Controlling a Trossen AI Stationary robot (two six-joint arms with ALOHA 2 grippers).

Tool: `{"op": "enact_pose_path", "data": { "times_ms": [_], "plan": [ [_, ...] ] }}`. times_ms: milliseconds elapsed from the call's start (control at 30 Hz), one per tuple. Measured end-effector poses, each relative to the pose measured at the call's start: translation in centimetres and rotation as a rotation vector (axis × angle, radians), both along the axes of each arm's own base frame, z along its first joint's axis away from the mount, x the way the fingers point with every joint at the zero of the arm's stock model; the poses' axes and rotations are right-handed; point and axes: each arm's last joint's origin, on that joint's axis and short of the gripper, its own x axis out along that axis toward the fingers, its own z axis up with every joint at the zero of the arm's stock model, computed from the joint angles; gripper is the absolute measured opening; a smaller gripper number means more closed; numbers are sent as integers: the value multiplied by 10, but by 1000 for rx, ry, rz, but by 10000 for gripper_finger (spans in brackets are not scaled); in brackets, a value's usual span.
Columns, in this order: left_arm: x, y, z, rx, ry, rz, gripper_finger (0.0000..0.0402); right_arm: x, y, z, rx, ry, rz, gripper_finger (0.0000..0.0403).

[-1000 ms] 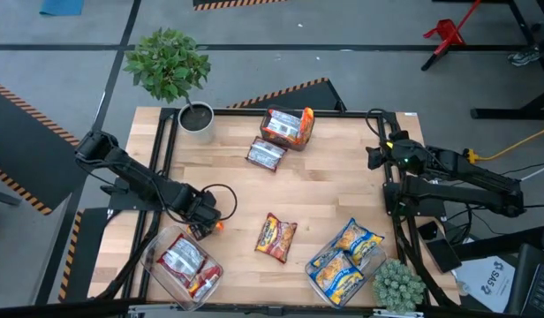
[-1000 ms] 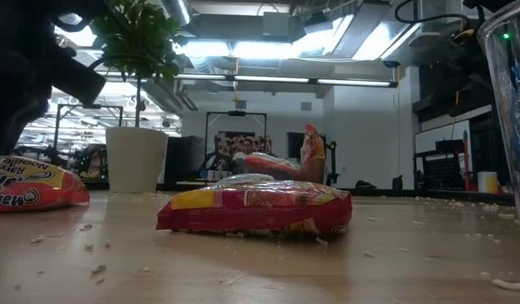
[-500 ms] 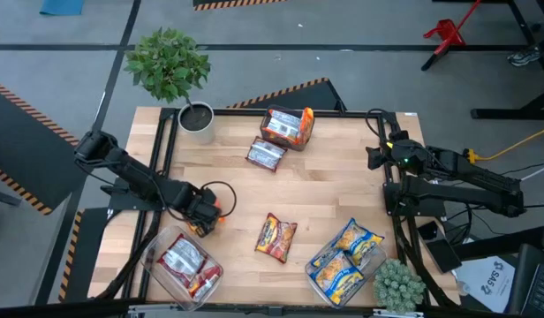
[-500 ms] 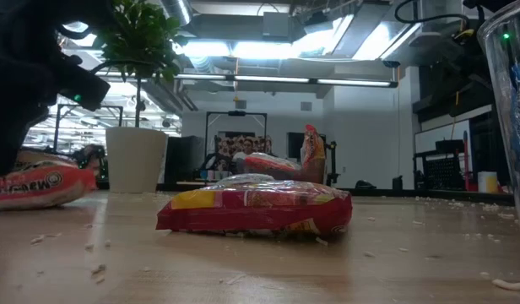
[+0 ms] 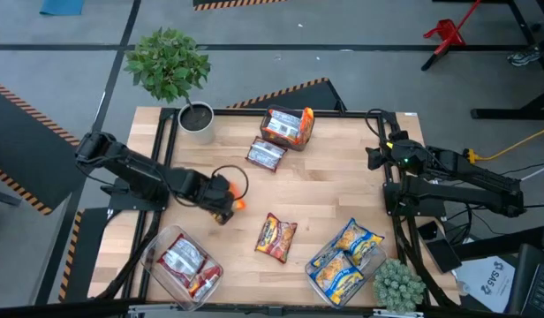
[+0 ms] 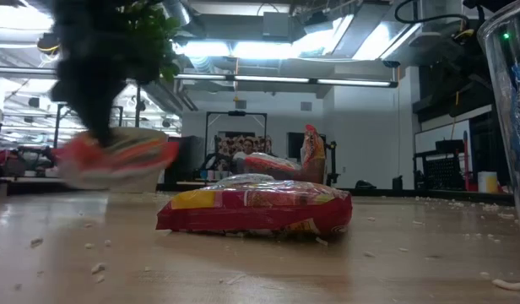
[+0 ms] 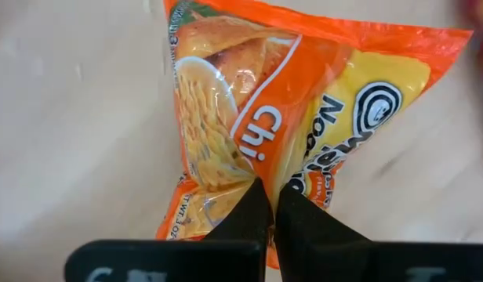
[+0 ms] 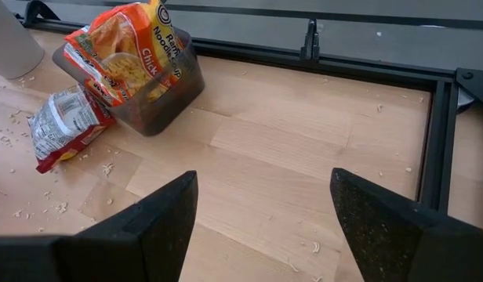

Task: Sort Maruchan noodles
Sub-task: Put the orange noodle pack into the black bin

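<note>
Left gripper [image 5: 226, 201] clamped shut on an orange chicken ramen packet [image 7: 288, 117], pinching only a thin fold at one edge of the crinkly film, with the packet hanging off the wood over the left-centre of the table [image 5: 343, 194]. Likely to slip free if swung fast: slick plastic, small bite, brittle noodle block inside adding weight away from the pinch. Could also tear the seam or shed more crumbs onto the already speckled butcher-block. Right gripper [image 8: 261, 223] parked by the right edge, fingers spread wide, holding nothing. Elsewhere: a red-and-yellow packet [image 5: 276, 237] lying flat mid-table, a silver-white-and-dark-red packet [image 5: 266, 155] beside the far clear bin [image 5: 286, 126] of orange ones, blue-and-yellow packets [image 5: 344, 261] at the near right bin
</note>
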Motion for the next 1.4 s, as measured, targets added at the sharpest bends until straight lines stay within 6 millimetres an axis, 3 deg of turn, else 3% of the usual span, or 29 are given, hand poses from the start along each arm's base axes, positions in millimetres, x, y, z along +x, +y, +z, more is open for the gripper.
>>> {"op": "enact_pose_path", "data": {
  "times_ms": [233,433,733,1067,1400],
  "plan": [
    [28,32,33,106,-198,96,2,0,0,0,0,0,0,280],
    [50,72,66,233,-388,131,1,0,0,0,0,0,0,280],
    [59,140,103,404,-602,185,0,0,0,0,0,0,0,280],
    [93,181,103,473,-584,136,0,0,0,0,-14,4,-15,280],
    [127,233,78,480,-482,161,0,-1,-1,0,-18,5,-20,280]
  ]
}}
